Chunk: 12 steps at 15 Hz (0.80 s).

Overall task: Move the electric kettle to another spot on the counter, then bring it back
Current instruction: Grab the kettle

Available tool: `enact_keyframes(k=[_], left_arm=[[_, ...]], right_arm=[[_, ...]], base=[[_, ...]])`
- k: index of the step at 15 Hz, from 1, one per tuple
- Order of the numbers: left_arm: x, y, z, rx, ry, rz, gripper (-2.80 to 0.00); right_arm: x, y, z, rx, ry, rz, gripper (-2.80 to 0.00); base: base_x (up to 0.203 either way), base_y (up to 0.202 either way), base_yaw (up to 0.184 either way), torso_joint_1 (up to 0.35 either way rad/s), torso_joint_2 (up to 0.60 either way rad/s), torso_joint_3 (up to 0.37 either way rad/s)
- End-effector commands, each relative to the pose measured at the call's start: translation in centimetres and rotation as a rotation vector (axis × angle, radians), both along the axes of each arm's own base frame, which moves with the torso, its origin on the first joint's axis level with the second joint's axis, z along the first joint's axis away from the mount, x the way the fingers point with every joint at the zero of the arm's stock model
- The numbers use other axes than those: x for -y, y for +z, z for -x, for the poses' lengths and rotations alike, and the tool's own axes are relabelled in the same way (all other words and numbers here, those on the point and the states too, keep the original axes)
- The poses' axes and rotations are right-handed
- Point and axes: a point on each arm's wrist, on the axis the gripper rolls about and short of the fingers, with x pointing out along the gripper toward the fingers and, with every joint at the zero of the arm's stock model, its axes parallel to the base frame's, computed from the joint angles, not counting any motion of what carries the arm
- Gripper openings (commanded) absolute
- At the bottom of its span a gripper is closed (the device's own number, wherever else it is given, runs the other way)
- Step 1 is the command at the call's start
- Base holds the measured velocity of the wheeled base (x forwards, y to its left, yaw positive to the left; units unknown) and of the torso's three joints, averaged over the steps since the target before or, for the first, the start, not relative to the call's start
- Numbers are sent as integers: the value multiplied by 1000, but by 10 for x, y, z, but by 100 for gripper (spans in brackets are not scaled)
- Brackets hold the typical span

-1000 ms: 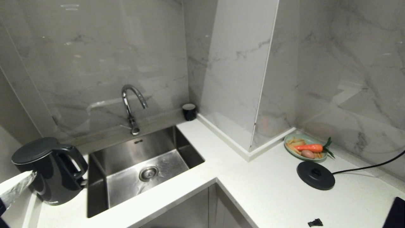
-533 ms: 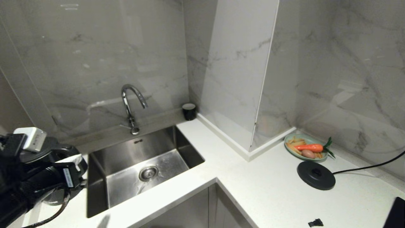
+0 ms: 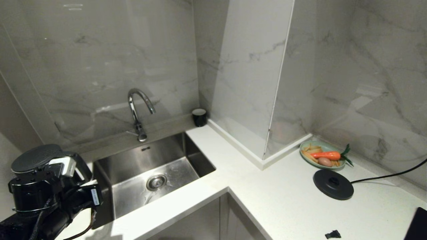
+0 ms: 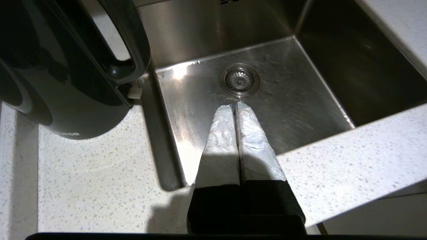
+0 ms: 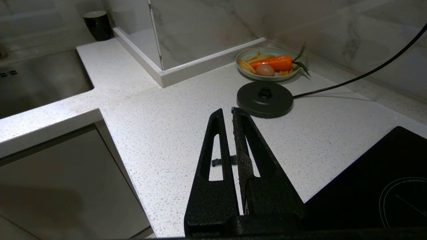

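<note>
The electric kettle (image 3: 33,158) stands upright on the counter (image 3: 267,196), left of the sink, and my left arm (image 3: 36,196) hides most of it. In the left wrist view its glossy black body (image 4: 60,76) and loop handle (image 4: 131,43) are close by. My left gripper (image 4: 235,107) is shut with nothing in it. Its foil-wrapped fingers hang over the sink's front part, beside the kettle and apart from it. My right gripper (image 5: 227,111) is shut and empty, parked above the right stretch of counter.
The steel sink (image 3: 186,156) with its faucet (image 3: 138,110) lies right of the kettle. A small black cup (image 3: 199,117) stands at the back. The round black base disc (image 3: 333,184) with cord, a plate (image 3: 305,146) of food, a black scrap (image 3: 332,234) and the cooktop (image 3: 417,226) are at right.
My left arm has moved down in the head view at lower left and now sits in front of the kettle, gripper still shut. The kettle has stayed in place.
</note>
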Motion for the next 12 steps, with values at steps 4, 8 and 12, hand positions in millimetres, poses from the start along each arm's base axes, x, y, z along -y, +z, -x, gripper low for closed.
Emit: enact_keyframes(k=[4, 8, 12], left_arm=[[-15, -41, -7, -110, 48, -1, 0], [-25, -42, -20, -81, 71, 0, 0], [-39, -43, -37, -43, 65, -38, 0]], right_arm=[[0, 0, 0, -1, 0, 1, -280], [0, 0, 0, -1, 0, 1, -280], [0, 0, 0, -1, 0, 1, -280]], base=[[0, 0, 0, 0, 0, 0], [0, 0, 0, 0, 0, 0], [0, 0, 0, 0, 0, 0]])
